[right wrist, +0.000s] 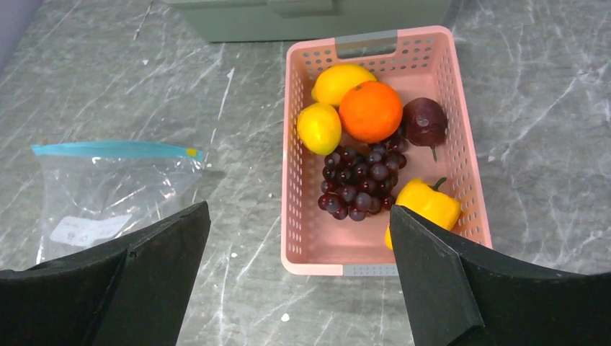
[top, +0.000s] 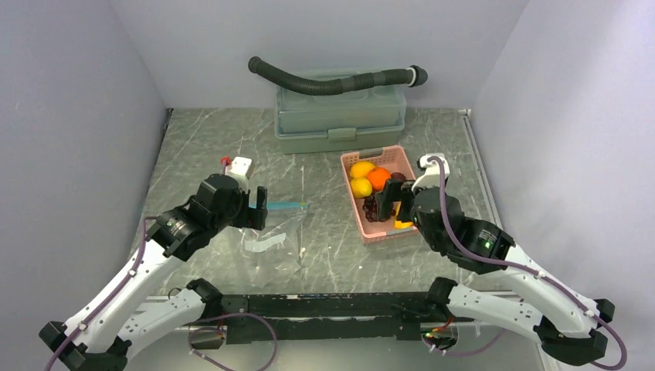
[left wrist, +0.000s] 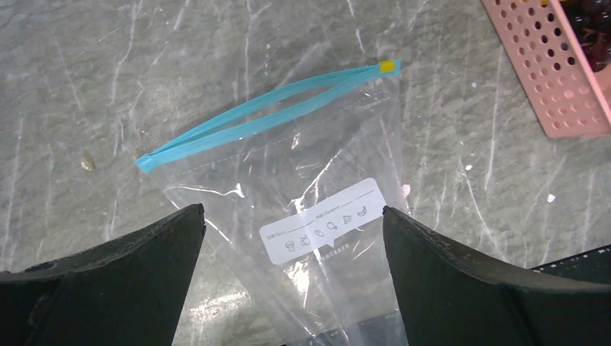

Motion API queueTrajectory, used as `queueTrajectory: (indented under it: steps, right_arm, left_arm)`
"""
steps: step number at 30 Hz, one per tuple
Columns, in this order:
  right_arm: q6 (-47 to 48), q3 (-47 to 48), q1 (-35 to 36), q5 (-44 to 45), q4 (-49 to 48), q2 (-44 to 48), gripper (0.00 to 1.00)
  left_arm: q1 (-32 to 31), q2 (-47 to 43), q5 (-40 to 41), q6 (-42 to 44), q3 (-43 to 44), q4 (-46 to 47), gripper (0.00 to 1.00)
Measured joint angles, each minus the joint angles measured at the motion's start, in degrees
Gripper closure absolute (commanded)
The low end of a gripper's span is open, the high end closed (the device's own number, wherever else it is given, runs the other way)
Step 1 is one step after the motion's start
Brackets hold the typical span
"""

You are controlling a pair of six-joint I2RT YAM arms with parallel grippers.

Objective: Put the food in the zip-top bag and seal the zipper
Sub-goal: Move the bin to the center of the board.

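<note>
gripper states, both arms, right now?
left gripper: open, empty, over the bag.
right gripper: open, empty, facing the basket.

the table (right wrist: 144, 86) is showing grey marble with white veins running through it. the zip-top bag (left wrist: 317, 166) is lying clear, its zipper (left wrist: 245, 119) is showing teal-blue with a yellow tab (left wrist: 388, 66) at one end, and its label (left wrist: 324, 220) is showing white with small grey icons. the basket (right wrist: 295, 180) is showing pink, patterned with rows of small holes, and its handle (right wrist: 367, 42) is showing grey. the lemons (right wrist: 319, 127) are showing yellow, the orange ball (right wrist: 370, 111) bright orange, the grape bunch (right wrist: 360, 180) dark purple, the round fruit (right wrist: 424, 121) deep maroon, and the pepper (right wrist: 426, 205) yellow with a green stem. the box (top: 340, 116) is showing pale green, and the ribbed hose (top: 332, 81) is showing dark grey.
</note>
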State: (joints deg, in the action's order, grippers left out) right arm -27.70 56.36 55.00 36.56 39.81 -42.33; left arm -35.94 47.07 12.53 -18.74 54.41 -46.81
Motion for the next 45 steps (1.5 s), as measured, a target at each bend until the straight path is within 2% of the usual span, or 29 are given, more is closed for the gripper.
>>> queueTrajectory:
  steps: [5,18,28,41,43,45]
  right_arm:
    - [-0.42,2.19,0.0,0.33,0.81,-2.27,0.0]
    - [0.35,0.76,0.0,-3.45,0.61,-0.57,0.02]
    - [0.02,1.03,0.0,-7.65,0.92,-11.34,0.09]
    - [-2.19,1.44,0.0,-12.04,-0.28,-17.73,0.18]
    - [-2.58,1.49,0.0,-12.33,-0.74,-18.99,0.2]
    - [-2.99,1.49,0.0,-12.35,-1.2,-20.13,0.26]
  left_arm:
    - [0.0,0.79,1.51,-0.04,0.0,-1.2,0.01]
    - [0.0,-0.2,1.88,-0.46,0.02,-1.53,0.01]
    - [0.0,-0.83,1.86,-0.5,0.0,-1.55,0.01]
    - [0.0,-2.25,1.88,-0.5,0.0,-1.57,0.01]
    - [0.0,-2.56,1.9,-0.52,0.0,-1.55,0.01]
    - [0.0,-2.82,1.88,-0.55,0.0,-1.57,0.01]
